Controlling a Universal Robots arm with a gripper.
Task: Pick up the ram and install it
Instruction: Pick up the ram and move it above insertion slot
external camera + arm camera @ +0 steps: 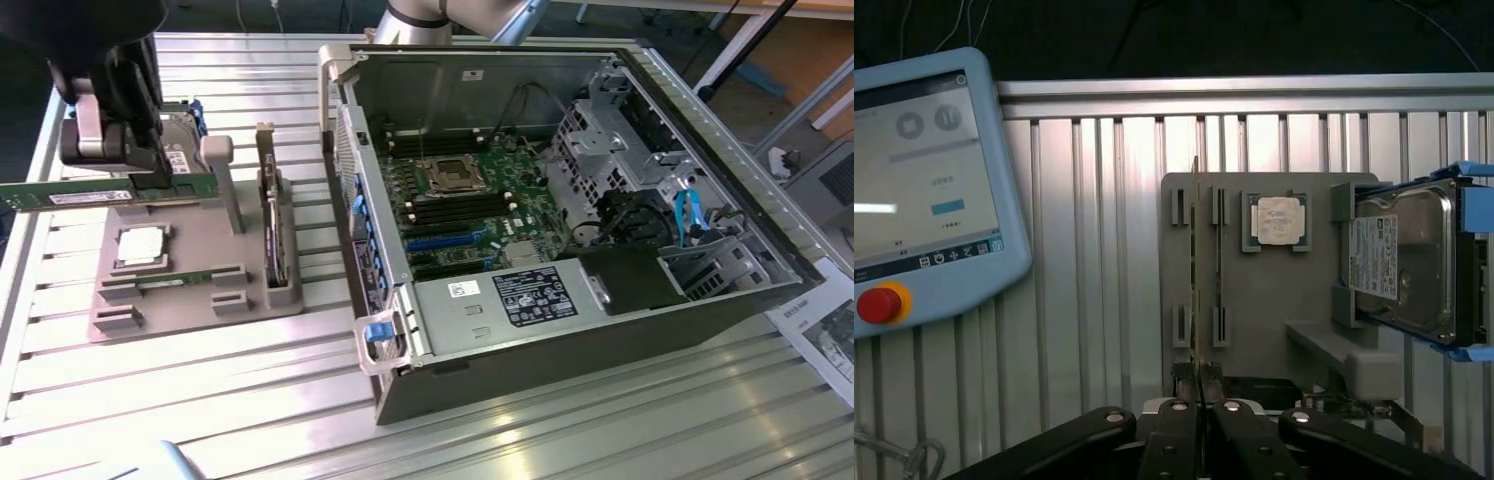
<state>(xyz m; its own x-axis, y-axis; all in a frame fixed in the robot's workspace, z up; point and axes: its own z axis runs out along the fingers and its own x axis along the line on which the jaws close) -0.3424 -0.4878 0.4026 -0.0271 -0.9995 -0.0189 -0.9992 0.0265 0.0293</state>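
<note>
The gripper (150, 182) is pinched onto the ram (80, 194), a long, narrow green board with a pale label, held level on its long edge. It hangs clear above the grey holder (200, 300), over the side away from the open computer case (694, 300).

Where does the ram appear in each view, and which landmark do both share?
Exterior view: the ram, level, at the exterior view's left, gripped by the tool above the grey holder.
Wrist view: the ram edge-on, a thin line rising from the tool.
Shared landmark: the square processor chip on the grey holder.
</note>
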